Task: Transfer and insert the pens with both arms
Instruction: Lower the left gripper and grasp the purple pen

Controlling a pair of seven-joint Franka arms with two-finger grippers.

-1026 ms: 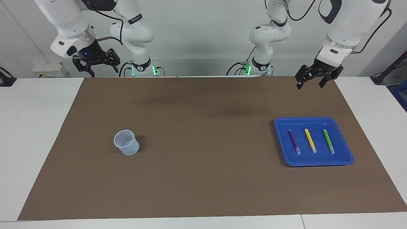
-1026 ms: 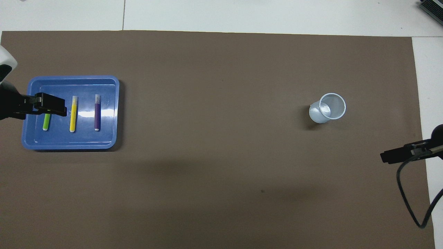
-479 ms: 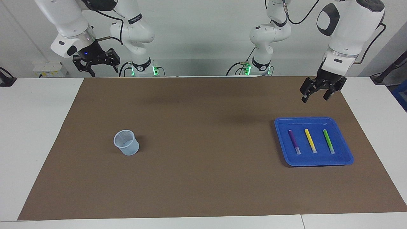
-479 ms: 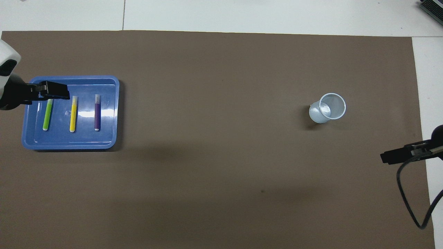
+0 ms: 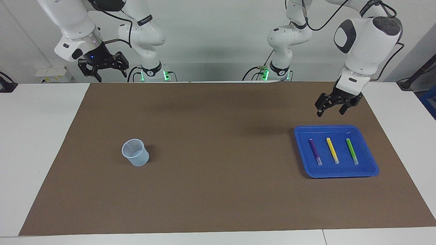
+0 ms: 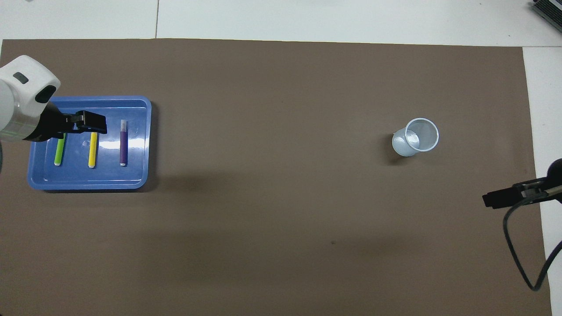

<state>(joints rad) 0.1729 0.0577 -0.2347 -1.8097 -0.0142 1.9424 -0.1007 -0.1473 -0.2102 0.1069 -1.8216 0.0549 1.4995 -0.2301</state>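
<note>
Pens (image 5: 333, 150) are lying in a blue tray (image 5: 369, 172) (three abreast) while the left gripper (image 5: 331, 108) is hovering above, fingers apart; the right gripper (image 5: 104, 69) is waiting, fingers spread.

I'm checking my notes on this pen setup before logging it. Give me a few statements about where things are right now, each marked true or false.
1. All three pens lie in the blue tray. True: purple pen, yellow pen, green pen.
2. The left gripper holds the yellow pen. False: it is open and empty, up in the air near the tray.
3. The cup stands upright toward the right arm's end of the table. True.
4. The right gripper hangs over the cup. False: it waits up near its own base, open.
5. The purple pen is in the cup. False: the cup holds no pen.
</note>
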